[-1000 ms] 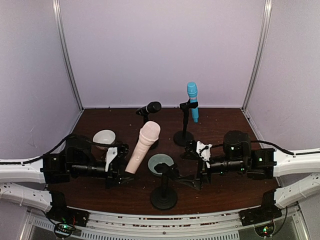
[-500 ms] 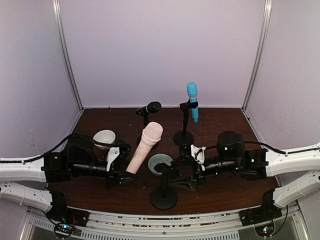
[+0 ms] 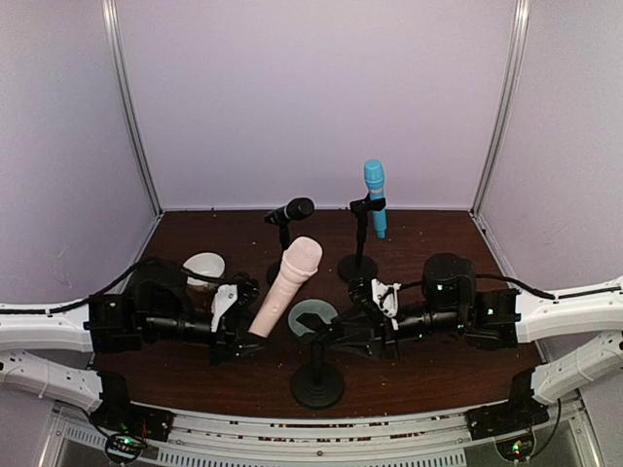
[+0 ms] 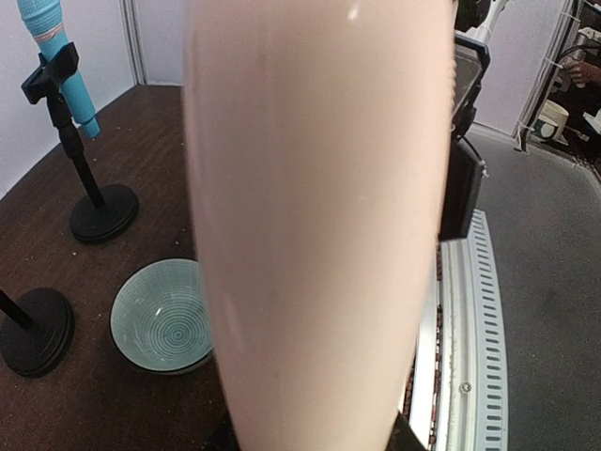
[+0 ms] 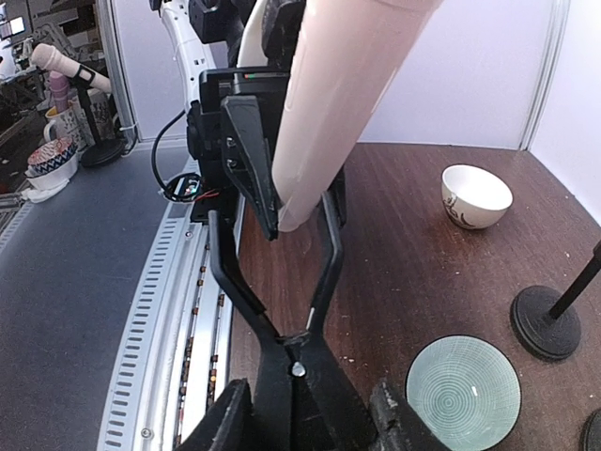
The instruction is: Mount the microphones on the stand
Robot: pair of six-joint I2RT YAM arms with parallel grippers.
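The pale pink microphone (image 3: 285,287) is clenched at its lower end by the left end effector (image 3: 237,326). Its long axis leans up and away toward the back right, with the head well above the worktop (image 3: 438,243). The right end effector (image 3: 358,329) is closed on the tail of the clip (image 3: 326,336) atop the near stand (image 3: 317,387), so the clip lies between the two arms, just right of the microphone's butt. The coming move turns on that butt end meeting the clip's mouth, and the left arm carries it. From above, the two look merely close. The right wrist view shows more: the clip (image 5: 286,352) has its two prongs spread, and the microphone (image 5: 338,103) comes down with its tip nearer the right prong, apparently not yet seated, though the depth is hard to judge. The left wrist view is mostly filled by the microphone (image 4: 310,225) and hides the clip. The blue microphone (image 3: 375,195) and black microphone (image 3: 292,210) already sit on the rear stands.
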